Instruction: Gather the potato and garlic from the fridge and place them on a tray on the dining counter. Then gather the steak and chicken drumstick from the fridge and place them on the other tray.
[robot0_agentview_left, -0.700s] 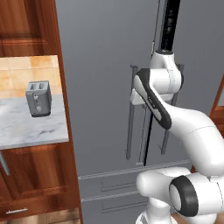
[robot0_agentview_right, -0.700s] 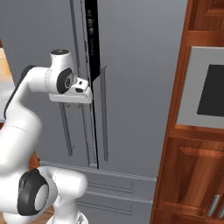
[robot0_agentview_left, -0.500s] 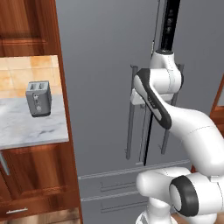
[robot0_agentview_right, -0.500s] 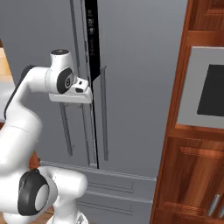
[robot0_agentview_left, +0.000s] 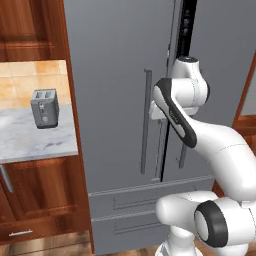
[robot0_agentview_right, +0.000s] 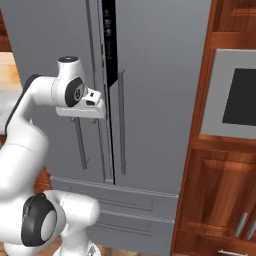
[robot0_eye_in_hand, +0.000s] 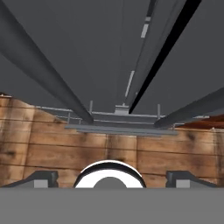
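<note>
So the arm is up in front of the fridge (robot0_agentview_left: 120, 75), which is shut, both grey doors closed with just the dark seam running down between them. The tool (robot0_eye_in_hand: 109, 177) sits right by the two long vertical bar handles, at about the middle of the doors. In the hand view it's looking down along the door fronts: the left handle (robot0_eye_in_hand: 43, 70) and the right handle (robot0_eye_in_hand: 192, 109) run off diagonally on either side, the door seam goes down the middle, and the wood floor (robot0_eye_in_hand: 109, 148) is below. The two dark fingertips (robot0_eye_in_hand: 41, 179) stand far apart at the bottom corners of that view, so the tool is spread wide with nothing between the fingers. It's not gripping either handle (I can't really tell whether it's touching one, the wrist blocks that spot in both base views).

From the left base view, the white wrist covers the right door's handle while the left door's handle (robot0_agentview_left: 145, 125) is in plain sight just beside it. Two drawers (robot0_agentview_left: 145, 200) sit under the doors, closed.

Off to the left there's a marble worktop (robot0_agentview_left: 35, 142) with a grey toaster (robot0_agentview_left: 44, 108) standing on it, red-brown cabinets above and below. In the right base view there's a built-in oven (robot0_agentview_right: 235, 97) set in wood cabinetry to the right of the fridge.
</note>
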